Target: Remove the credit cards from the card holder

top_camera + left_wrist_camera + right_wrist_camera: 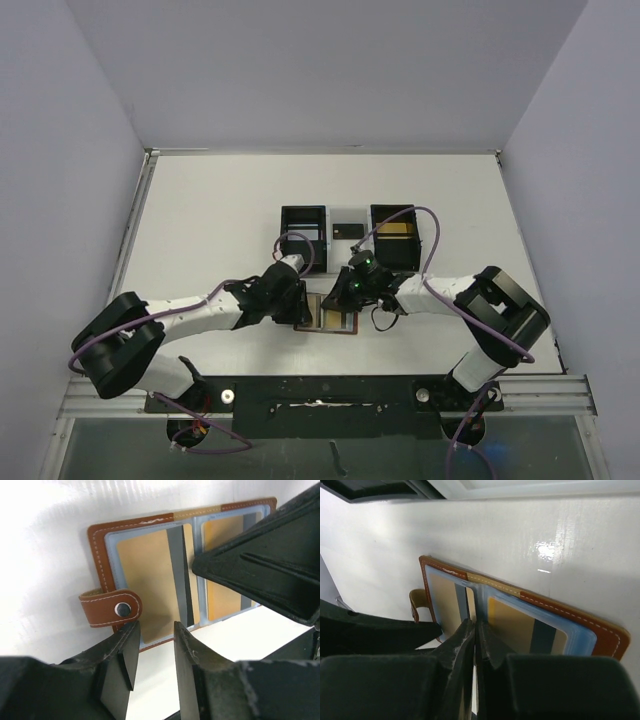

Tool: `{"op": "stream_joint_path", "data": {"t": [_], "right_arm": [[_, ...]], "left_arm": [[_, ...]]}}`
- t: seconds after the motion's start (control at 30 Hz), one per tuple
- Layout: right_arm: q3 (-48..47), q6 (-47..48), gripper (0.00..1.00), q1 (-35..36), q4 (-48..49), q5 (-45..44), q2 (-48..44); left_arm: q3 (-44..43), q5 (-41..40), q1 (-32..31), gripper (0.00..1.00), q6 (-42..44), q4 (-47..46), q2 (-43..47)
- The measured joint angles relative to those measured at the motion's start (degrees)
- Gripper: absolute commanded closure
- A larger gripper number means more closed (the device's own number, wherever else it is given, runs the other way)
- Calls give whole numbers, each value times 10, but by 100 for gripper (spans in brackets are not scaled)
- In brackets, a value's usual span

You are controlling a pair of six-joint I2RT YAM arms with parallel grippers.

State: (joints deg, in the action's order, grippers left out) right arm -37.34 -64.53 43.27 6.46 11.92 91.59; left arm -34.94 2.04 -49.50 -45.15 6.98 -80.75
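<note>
Card holder (96, 555) open, gold-tan credit cards (145, 580) inside

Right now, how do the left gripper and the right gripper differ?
The left gripper is open, with nothing in its gap; the right gripper is shut tight. The left gripper sits by the snap tab of the wallet; the right gripper's tips meet at the wallet's middle, by the fold. Both are low over the open wallet.

My left gripper (152, 652) and right gripper (475, 630) crowd each other over the wallet (338, 322). Beyond it stands the tray (303, 212). The table (200, 220) on the left is free.
</note>
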Motion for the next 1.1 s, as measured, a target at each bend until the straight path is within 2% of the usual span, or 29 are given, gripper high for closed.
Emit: {"op": "stream_joint_path", "data": {"t": [0.23, 0.33, 0.4, 0.63, 0.8, 1.1], "right_arm": [[-32, 27, 87, 9, -55, 4, 7], [-68, 36, 77, 18, -92, -3, 31], [-85, 37, 74, 26, -109, -10, 39], [-97, 38, 77, 37, -121, -27, 42], [-97, 44, 73, 43, -124, -40, 38], [-139, 56, 68, 77, -224, -129, 8]], "left_arm": [[-1, -10, 13, 67, 13, 7, 4], [-3, -10, 13, 71, 16, 6, 0], [-3, -12, 13, 74, 17, 7, 0], [8, -15, 13, 83, 17, -2, 3], [13, -18, 14, 84, 15, -5, 8], [16, -18, 13, 75, 6, 6, 21]]}}
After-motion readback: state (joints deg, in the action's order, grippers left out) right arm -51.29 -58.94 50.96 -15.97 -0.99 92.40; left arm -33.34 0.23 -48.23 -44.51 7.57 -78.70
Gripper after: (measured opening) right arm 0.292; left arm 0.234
